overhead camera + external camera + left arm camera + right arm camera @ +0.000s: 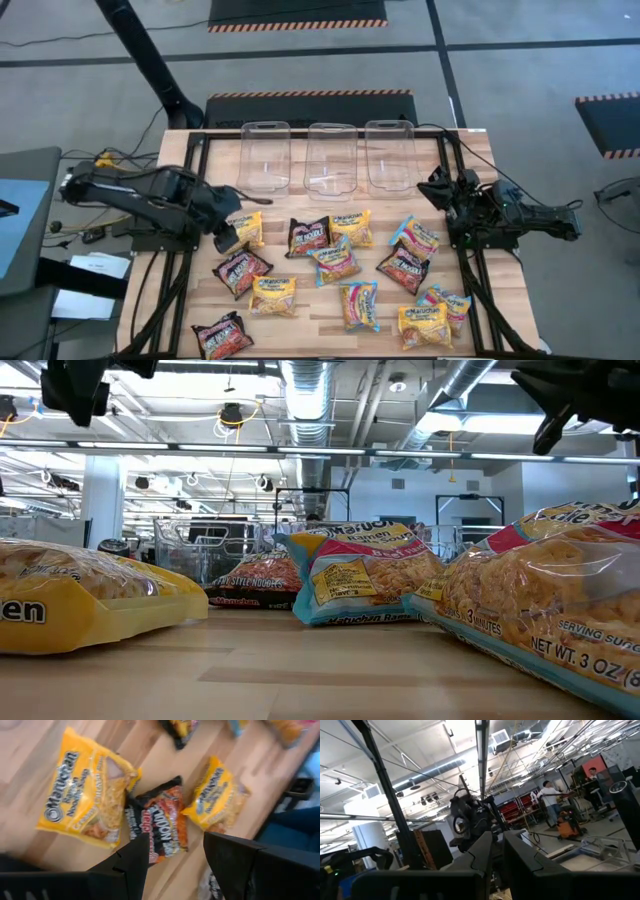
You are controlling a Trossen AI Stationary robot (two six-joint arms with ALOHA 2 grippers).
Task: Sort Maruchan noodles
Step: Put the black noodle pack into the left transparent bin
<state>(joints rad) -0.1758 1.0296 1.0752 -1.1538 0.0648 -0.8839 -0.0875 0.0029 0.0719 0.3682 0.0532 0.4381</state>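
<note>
I see a wooden bench (330, 318) carrying three clear tubs (330, 158) along its far edge and scattered noodle packets (333, 262) nearer me.

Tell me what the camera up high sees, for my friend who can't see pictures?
About a dozen Maruchan noodles packets lie scattered on a wooden table, with three empty clear tubs lined up behind them. The left gripper hangs open over a yellow packet, while the right gripper waits beside the tubs.

Noodle packets (333, 262) come in three colourings — yellow-orange, maroon-black, light blue with pink — on pale wood table (310, 320).
</note>
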